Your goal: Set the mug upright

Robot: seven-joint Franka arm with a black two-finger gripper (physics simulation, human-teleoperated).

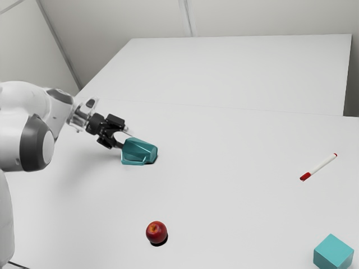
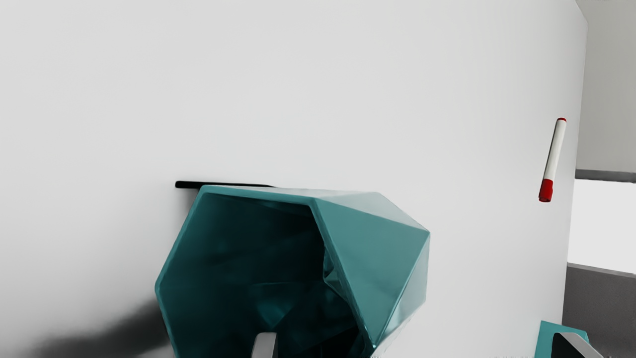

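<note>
The mug (image 1: 139, 151) is teal and faceted, with a many-sided rim and a darker interior. It is seen lying on its side on the counter (image 1: 224, 207), at the pincer (image 1: 125, 140). The mouth is directed toward the pincer and the exterior view's left; the narrower base is directed toward the exterior view's right. The long axis (mouth to base) is laid roughly along the counter surface, across the exterior view. The pincer is open, its fingers (image 2: 265, 346) set wide apart; one fingertip is seen against the mouth (whether it is inserted cannot be determined).
</note>
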